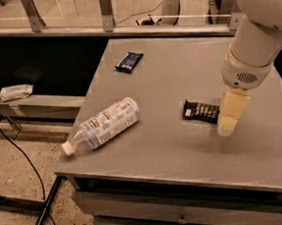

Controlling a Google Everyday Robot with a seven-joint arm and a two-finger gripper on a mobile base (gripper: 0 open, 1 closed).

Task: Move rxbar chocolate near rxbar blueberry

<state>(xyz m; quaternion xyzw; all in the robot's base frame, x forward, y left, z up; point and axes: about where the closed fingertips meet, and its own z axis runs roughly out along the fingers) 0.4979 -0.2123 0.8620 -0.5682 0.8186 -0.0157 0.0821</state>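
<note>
Rxbar chocolate (200,111): lies flat on the grey table (174,156), right of centre, black wrapper with the white lettering facing up. Runs left to right, with the right end slanting a little toward the near edge.

Gripper (228,122): hangs tip-down at the right end of that bar, pale cream, and overlaps the wrapper's right edge in this view. Poised a little above the bar, not touching it. Spread or pressed together: cannot tell, since it shows only as one pale block from this side.

Arm (259,30): comes in from the upper right corner as a thick white link sloping down and to the left. Ends in a round wrist housing with a small dark grille, directly above the gripper. Leans slightly, so that the tip sits nearer and a touch further left than the wrist.

Rxbar blueberry (129,61): rests flat on the far left part of the table, in a dark navy wrapper, well apart from the black bar and from the gripper.

Plastic bottle (106,125): lies on its side at the near left of the table, white cap pointing past the left edge, well apart from the gripper.

Off the table to the left: a crumpled pale packet (15,91) on a low ledge, and a black cable (24,159) across the speckled floor.
</note>
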